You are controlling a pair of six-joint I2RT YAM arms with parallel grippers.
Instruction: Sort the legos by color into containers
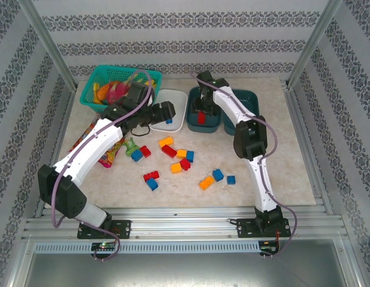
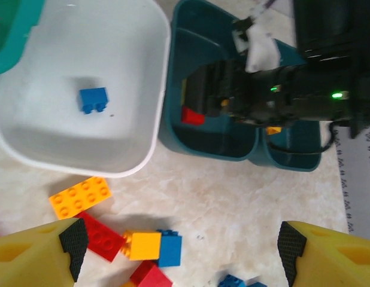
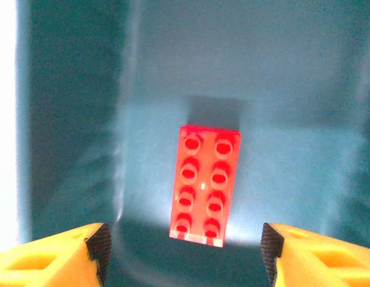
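Free passage: bare table (image 1: 287,161) at right and along the near edge. Centre: scattered legos (image 1: 169,150), narrow gaps between them. Far left: mesh basket (image 1: 101,75) and left arm (image 1: 92,146) block. Right arm (image 1: 242,116) hangs over teal tubs (image 1: 191,104).

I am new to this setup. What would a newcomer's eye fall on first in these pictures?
A red brick lies flat on the floor of a dark teal tub, directly under the open right hand. Next to that tub, one blue brick sits alone in the white tub. Red, blue and orange bricks lie scattered on the table before the tubs.
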